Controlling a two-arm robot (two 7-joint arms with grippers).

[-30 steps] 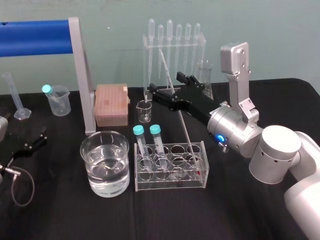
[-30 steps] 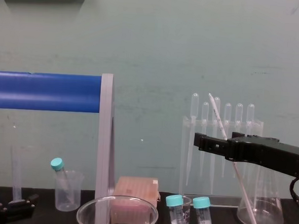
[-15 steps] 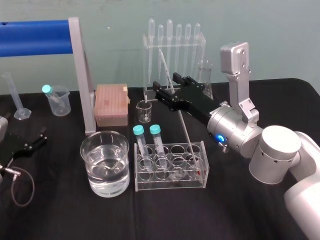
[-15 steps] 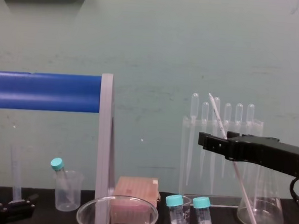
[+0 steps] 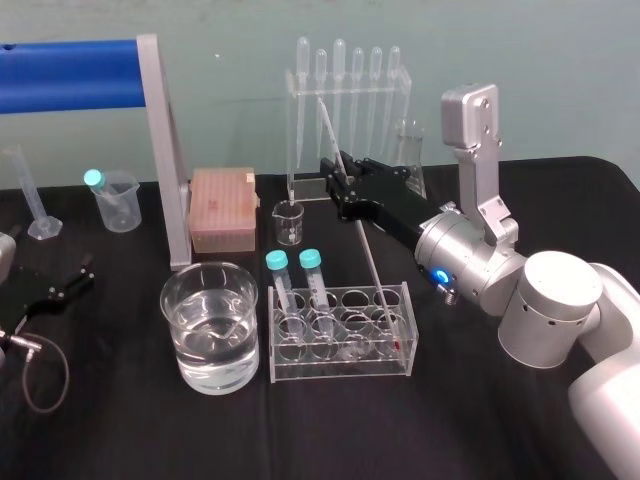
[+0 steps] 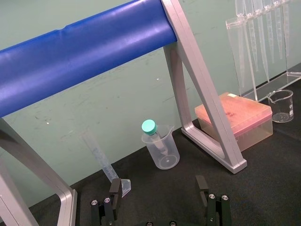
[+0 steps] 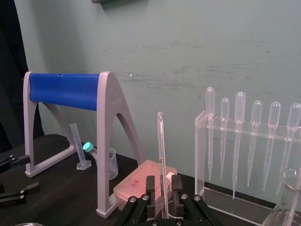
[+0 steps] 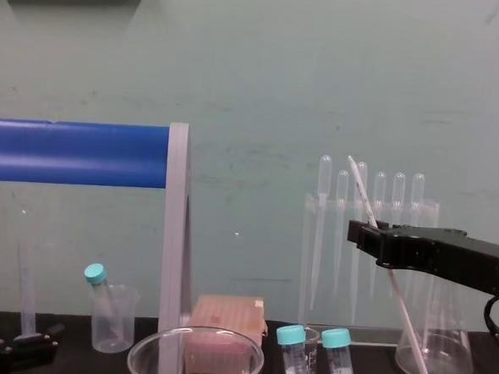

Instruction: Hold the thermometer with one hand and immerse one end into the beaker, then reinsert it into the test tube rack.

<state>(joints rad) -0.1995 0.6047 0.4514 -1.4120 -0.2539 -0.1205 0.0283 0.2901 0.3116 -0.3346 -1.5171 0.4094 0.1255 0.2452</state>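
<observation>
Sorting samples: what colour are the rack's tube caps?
Teal caps, clearest in the head view.

Thermometer (image 5: 369, 260) tilted in test tube rack (image 5: 340, 368) — tip down, water-filled beaker (image 5: 175, 340) alongside

Open air above beaker (image 5: 172, 300), capped tubes (image 5: 310, 262) just beside it, pipette stand (image 5: 406, 95) behind test tube rack (image 5: 340, 371)

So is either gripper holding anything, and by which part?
The right gripper is still closing around the thermometer's upper stem, not holding it yet; the left gripper holds nothing.
</observation>
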